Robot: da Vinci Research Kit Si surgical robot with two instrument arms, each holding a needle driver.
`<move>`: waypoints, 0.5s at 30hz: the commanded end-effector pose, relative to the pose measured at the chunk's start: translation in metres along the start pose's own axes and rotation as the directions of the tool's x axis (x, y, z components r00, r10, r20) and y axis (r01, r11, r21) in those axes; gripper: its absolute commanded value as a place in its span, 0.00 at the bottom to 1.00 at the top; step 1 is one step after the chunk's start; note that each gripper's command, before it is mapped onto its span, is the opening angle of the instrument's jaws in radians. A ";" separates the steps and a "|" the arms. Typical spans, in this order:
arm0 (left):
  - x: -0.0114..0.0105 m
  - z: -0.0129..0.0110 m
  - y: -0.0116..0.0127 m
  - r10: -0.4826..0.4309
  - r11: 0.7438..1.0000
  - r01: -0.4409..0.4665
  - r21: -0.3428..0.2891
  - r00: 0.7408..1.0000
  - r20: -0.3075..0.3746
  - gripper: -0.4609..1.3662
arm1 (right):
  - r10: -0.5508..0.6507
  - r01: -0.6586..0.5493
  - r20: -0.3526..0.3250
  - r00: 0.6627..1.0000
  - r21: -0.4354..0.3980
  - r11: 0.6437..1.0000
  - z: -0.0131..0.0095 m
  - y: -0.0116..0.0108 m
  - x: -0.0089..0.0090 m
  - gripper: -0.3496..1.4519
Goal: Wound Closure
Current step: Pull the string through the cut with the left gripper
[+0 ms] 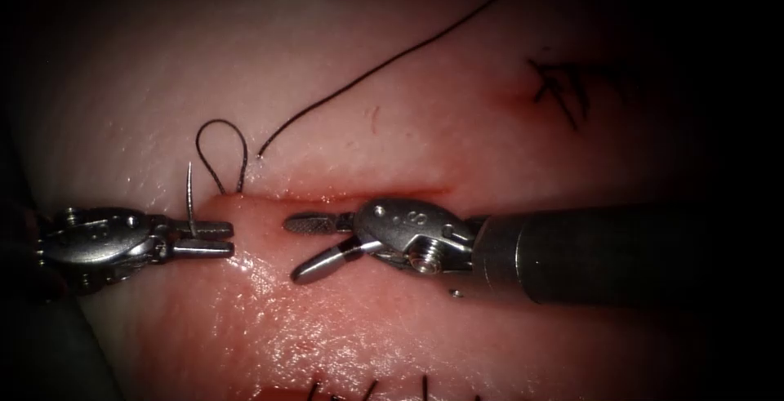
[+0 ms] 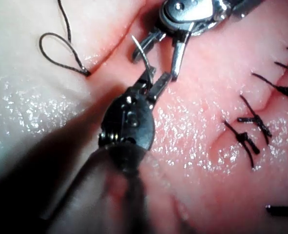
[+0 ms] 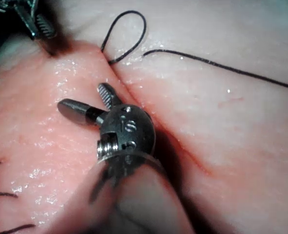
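The tissue (image 1: 392,74) is seen as a pale, glistening slab, and the cut (image 1: 359,195) is seen as a reddish line running across it, with red fluid (image 1: 327,197) gathered along its edges. The right arm's tool (image 1: 296,247) is brought in from the right of the endoscope view, just below the cut, and its jaws are spread apart with nothing held between them; the same spread is seen in the right wrist view (image 3: 80,97). The left arm's tool (image 1: 227,238) is placed at the cut's left end, and its jaws are parted around the needle (image 1: 189,197), which sits between them near one end of its curve so that the rest of it stands up above the jaws, free of the tissue, its point in the air. In the left wrist view the needle (image 2: 143,54) is seen rising from the left tool's jaws (image 2: 156,80) toward the open right tool. The thread (image 1: 392,62) is laid across the tissue above the cut, one end resting loose near the cut's left part, and a small loop (image 1: 222,149) of thread is seen standing out of the tissue beside the needle. Finished stitches (image 2: 246,131) with cut ends are seen in the left wrist view.
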 end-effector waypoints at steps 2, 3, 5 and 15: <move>0.0005 0.0002 0.0007 -0.137 0.990 0.137 -0.024 0.990 0.019 0.06 | -0.007 0.007 0.000 1.000 0.001 1.000 0.0001 0.0000 -0.0001 0.72; 0.0006 0.0002 0.0009 -0.191 0.981 0.192 -0.036 0.981 0.029 0.06 | -0.007 0.007 0.004 1.000 0.001 1.000 0.0001 0.0000 -0.0002 0.72; 0.0009 0.0001 0.0011 -0.244 0.968 0.246 -0.045 0.969 0.040 0.06 | -0.008 0.008 0.004 1.000 0.000 1.000 0.0001 0.0000 -0.0002 0.73; 0.0032 -0.0014 0.0047 -0.448 0.881 0.461 -0.107 0.885 0.123 0.06 | -0.010 0.010 0.005 1.000 0.000 1.000 0.0003 0.0000 -0.0005 0.72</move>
